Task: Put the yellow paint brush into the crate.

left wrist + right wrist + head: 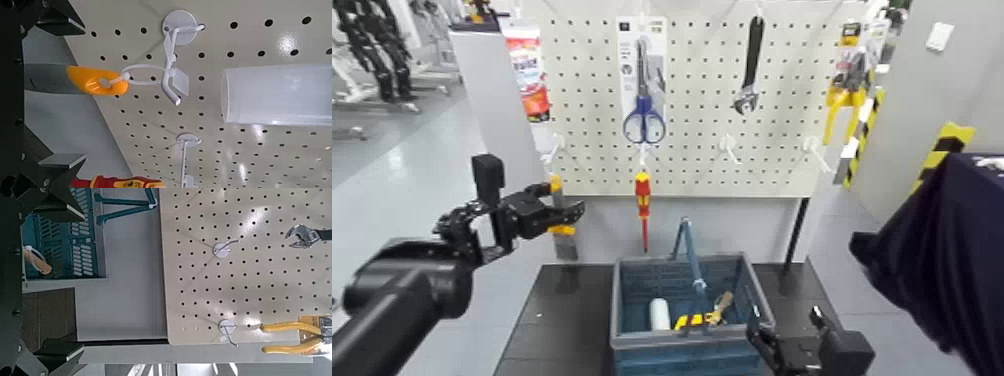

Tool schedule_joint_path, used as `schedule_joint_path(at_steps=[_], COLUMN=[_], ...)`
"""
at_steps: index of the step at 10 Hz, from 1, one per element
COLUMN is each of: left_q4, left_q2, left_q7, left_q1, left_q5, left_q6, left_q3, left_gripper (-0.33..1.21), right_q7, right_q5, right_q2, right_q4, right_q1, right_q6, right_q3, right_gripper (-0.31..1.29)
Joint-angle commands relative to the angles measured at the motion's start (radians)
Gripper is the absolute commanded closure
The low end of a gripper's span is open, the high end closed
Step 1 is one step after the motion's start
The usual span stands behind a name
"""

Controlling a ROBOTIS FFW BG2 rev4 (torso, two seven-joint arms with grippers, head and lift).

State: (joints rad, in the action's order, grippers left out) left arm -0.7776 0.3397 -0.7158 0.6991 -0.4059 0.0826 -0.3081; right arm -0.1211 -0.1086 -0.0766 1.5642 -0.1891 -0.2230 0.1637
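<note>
1. You are at the reach-and-grasp step; the brush (563, 232) hangs from a peg (174, 59) at the lower left corner of the pegboard (712, 120), above and to the left of the crate (632, 300), not yet taken.
2. Your left hand (568, 212) is raised to the brush, fingers spread apart and gripping nothing; the left wrist view shows the yellow handle end just ahead of the fingertips, roughly centred between them.
3. Next move, by my judgement: ease forward until the fingers flank the handle; close; lift it clear of the peg; carry it down over the crate.
4. Your right hand (787, 345) waits low by the crate's front right corner on the counter (557, 330), fingers apart.
</note>
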Motion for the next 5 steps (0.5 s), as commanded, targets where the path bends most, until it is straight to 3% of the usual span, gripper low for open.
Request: schedule_joint_path(at_steps=[1,3,5], left_q4=[0.009,0.014,0.011], left_q2=[-0.004,-0.005,-0.005], left_q7=[-0.001,0.001,0.001], left_q1=[0.003,-0.001,-0.006], left_q5=[-0.010,-0.021,-0.022], left_q6=[0.003,0.003,0.008], left_q3=[0.001,0.007,0.009], left_gripper=[0.71,1.10,1.20], right_q7=[0.000,0.000,0.000], right_q5=[-0.002,-0.002,-0.002], right_q2=[-0.002,-0.002,-0.002], right_q4=[0.000,0.000,0.000], right_q1=[0.000,-0.001,-0.001], right_q6=[-0.002,-0.004,-0.004], right_q3=[-0.001,-0.001,-0.003], right_gripper=[0.14,0.14,0.14])
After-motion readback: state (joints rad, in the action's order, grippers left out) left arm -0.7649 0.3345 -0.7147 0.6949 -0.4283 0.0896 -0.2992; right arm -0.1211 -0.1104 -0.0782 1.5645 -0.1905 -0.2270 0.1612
